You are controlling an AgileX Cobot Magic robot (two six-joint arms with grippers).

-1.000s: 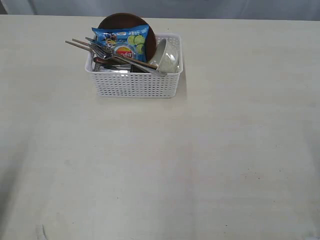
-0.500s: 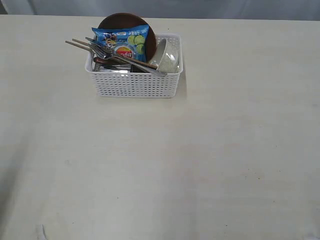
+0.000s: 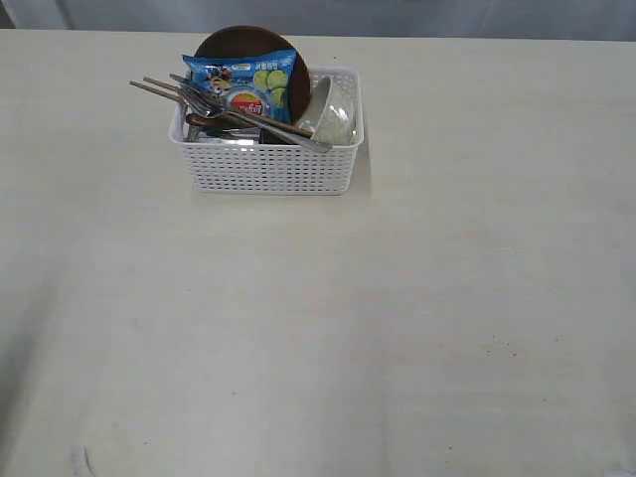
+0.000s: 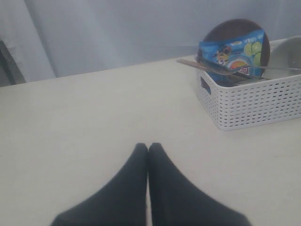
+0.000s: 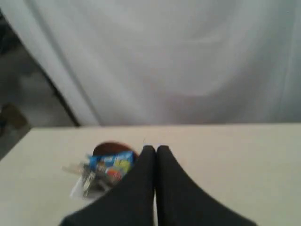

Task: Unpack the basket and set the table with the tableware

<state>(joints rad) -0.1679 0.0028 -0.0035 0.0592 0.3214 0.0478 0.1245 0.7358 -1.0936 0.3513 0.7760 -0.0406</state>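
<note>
The white perforated basket (image 3: 266, 164) stands at the back of the cream table (image 3: 397, 328). In it lean a round brown plate (image 3: 248, 42), a pale grey-green bowl (image 3: 333, 114), and a steel fork and wooden chopsticks (image 3: 214, 104) that stick out over its left rim. A blue chip bag (image 3: 246, 84) rests on top. Neither gripper shows in the exterior view. My left gripper (image 4: 148, 147) is shut and empty over bare table, with the basket (image 4: 254, 101) well off to one side. My right gripper (image 5: 155, 149) is shut and empty, far from the blurred basket (image 5: 82, 188).
A pale curtain (image 4: 141, 33) hangs behind the table's far edge. Bare tabletop stretches in front of the basket and to both its sides.
Nothing in the basket has moved. A small pale shape at the bottom right corner of the exterior view half a second ago is still there.
</note>
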